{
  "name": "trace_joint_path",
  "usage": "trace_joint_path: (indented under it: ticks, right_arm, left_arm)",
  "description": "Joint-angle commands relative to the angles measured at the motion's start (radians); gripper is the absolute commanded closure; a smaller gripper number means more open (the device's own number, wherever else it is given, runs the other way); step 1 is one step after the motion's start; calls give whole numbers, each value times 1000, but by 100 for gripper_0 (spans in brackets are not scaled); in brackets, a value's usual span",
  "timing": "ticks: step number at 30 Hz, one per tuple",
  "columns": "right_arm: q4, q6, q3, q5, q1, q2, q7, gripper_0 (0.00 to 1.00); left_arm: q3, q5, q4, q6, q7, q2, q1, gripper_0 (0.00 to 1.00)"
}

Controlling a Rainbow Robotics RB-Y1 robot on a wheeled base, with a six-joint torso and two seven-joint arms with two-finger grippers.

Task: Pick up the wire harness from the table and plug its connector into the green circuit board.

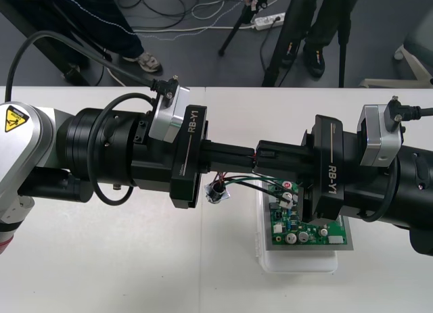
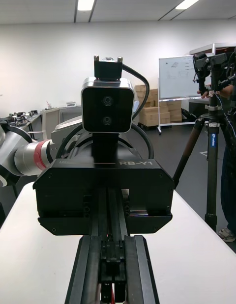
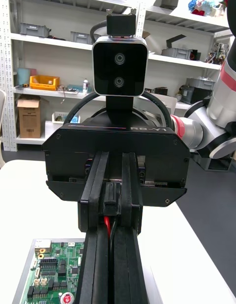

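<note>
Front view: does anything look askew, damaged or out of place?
Nothing damaged. The wire harness hangs pinched between the left gripper and right gripper, which meet fingertip to fingertip beside the green circuit board; its round socket dangles loose.

Small wire harness, thin wires, round socket hanging just beside green circuit board on white base

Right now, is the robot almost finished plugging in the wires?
About halfway. Done: the wire harness is lifted, wires dangling. In hand: the right gripper pinches its plug, the left gripper its wires. Left to do: push the plug into the green circuit board.
</note>
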Motion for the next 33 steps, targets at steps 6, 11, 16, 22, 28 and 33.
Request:
trace_joint_path:
  ticks: [6,11,16,22,28,33]
  right_arm:
    - [-33,13,-8,-23,-2,15,59,90]
    - [-33,13,-10,-23,-2,15,59,0]
    - [-33,11,-10,-23,-2,15,65,0]
    - [-33,13,-13,-24,-2,15,70,0]
    - [-33,11,-24,-26,1,14,70,0]
    - [-33,11,-31,-26,15,-3,68,0]
  left_arm:
    - [-19,22,-26,-10,-1,-18,-29,100]
    - [-19,22,-26,-10,-6,-18,-29,100]
    - [-19,22,-26,-11,-9,-18,-28,100]
    - [-19,22,-26,-10,-13,-18,-28,100]
    - [-17,36,0,-11,-32,1,-20,100]
    - [-12,42,0,-11,-49,27,2,100]
